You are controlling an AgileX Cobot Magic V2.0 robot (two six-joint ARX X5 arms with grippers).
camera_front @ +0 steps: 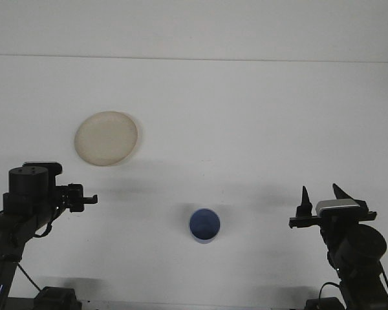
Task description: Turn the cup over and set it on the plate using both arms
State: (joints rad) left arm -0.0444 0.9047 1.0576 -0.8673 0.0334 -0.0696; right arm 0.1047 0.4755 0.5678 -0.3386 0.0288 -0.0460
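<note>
blue cup (204,225) sits near the table's front edge, well apart from the plate (107,138). right gripper (319,196) fingers apart, empty. left gripper (89,198): empty; can't tell whether open. risk: off-centre grasp tips the cup or knocks it off the edge.

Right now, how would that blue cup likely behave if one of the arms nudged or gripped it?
The cup looks small and thin-walled, so probably light and prone to sliding on the smooth white table. Its round wall would likely roll if tipped. It seems rigid, though its material is unclear.
</note>
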